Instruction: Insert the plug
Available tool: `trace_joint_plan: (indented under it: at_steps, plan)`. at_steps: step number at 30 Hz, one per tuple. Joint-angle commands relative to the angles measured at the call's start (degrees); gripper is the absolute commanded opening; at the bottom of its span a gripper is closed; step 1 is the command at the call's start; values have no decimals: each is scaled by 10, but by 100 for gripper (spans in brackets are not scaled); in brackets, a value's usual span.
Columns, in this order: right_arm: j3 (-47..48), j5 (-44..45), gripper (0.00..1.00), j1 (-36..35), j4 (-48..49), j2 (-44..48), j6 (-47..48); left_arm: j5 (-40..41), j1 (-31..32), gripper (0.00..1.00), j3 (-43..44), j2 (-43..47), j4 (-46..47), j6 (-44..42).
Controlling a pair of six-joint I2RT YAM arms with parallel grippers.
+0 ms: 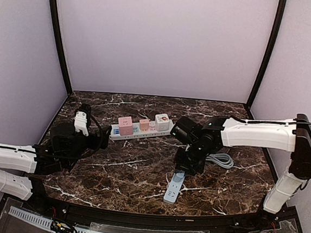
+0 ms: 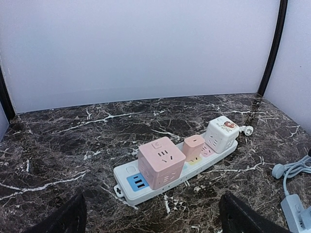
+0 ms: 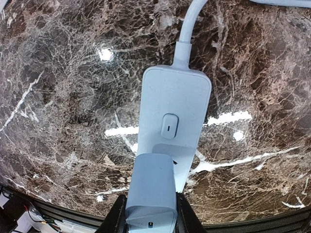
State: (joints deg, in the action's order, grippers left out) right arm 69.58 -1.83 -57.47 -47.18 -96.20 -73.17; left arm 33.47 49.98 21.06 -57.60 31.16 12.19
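Pinched in your right claw (image 3: pixel 151 206), the pale blue plug (image 3: pixel 151 184) sits over one end of the pale blue power strip (image 3: pixel 175 102) on the bench (image 3: pixel 58 97); you can't tell whether it's seated. Your left claw (image 2: pixel 153 206) hangs wide open, empty, facing the white strip (image 2: pixel 127 180).

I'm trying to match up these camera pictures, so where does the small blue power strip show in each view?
Top external: blue power strip, low centre on the marble.
Left wrist: bottom right corner, cut off.
Right wrist: centre, partly behind the blue adapter.
Shared landmark: its grey cable, leaving one end.
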Motion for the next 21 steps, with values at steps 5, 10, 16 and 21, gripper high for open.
trace_joint_plan:
  at_steps: [5,10,16,21]
  plan:
    - [145,61,0,-5,-181,-138,47,1,-4,94,-12,18,-8,1]
    - [251,93,0,-12,-285,-223,50,2,-5,94,-12,19,-9,1]
    - [244,90,0,-17,-268,-252,34,6,-5,94,-14,24,-9,-1]
    - [180,79,0,-25,-207,-249,14,4,-5,94,-14,22,-8,0]
